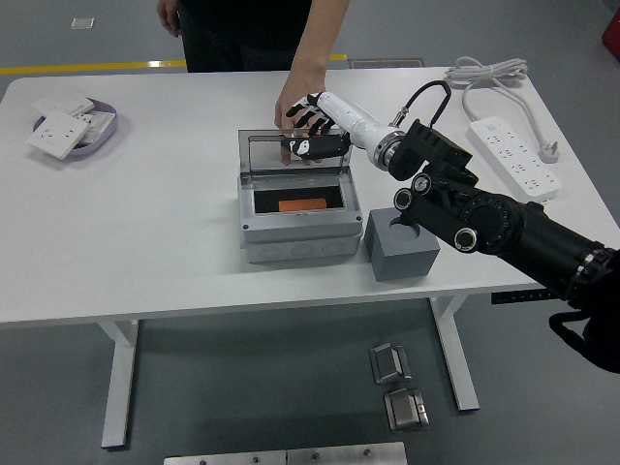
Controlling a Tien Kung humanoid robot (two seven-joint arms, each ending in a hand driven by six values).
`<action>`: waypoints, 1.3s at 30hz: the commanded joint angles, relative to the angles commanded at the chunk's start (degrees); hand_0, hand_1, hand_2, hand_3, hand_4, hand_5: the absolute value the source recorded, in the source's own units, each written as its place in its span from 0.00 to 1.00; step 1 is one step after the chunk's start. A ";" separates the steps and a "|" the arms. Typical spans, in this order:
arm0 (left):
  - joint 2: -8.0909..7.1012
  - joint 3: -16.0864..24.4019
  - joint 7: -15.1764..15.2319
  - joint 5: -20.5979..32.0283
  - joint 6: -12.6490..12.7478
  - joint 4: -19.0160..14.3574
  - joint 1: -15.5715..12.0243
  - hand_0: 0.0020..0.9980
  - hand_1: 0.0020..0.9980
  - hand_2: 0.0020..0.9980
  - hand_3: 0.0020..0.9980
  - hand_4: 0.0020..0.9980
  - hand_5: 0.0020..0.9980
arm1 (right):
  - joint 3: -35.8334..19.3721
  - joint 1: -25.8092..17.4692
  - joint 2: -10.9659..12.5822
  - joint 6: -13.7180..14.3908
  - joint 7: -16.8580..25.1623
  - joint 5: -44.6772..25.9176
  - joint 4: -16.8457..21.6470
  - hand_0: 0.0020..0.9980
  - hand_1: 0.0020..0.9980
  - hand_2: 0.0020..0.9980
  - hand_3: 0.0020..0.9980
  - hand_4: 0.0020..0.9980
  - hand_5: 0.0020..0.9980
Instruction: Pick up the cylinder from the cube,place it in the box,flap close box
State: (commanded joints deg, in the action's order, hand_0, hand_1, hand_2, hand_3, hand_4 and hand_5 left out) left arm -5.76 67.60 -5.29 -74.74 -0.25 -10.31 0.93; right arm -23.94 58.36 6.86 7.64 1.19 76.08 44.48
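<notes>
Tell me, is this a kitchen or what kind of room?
Not a kitchen; probably a robot test lab or workshop. A black robot arm reaches over a plain white table, the floor has a yellow line, and metal parts lie under the table.
</notes>
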 joint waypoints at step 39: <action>0.85 -0.69 0.41 1.46 -0.02 0.00 -0.86 0.58 0.62 0.57 0.61 0.65 0.29 | -2.64 -8.05 5.25 -2.46 -11.34 28.55 18.84 0.61 0.62 0.63 0.63 0.74 0.41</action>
State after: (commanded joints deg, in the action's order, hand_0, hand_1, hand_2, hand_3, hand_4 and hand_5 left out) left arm -4.92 66.90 -4.89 -73.28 -0.27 -10.31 0.07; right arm -26.58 50.30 12.11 5.18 -10.15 104.64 63.32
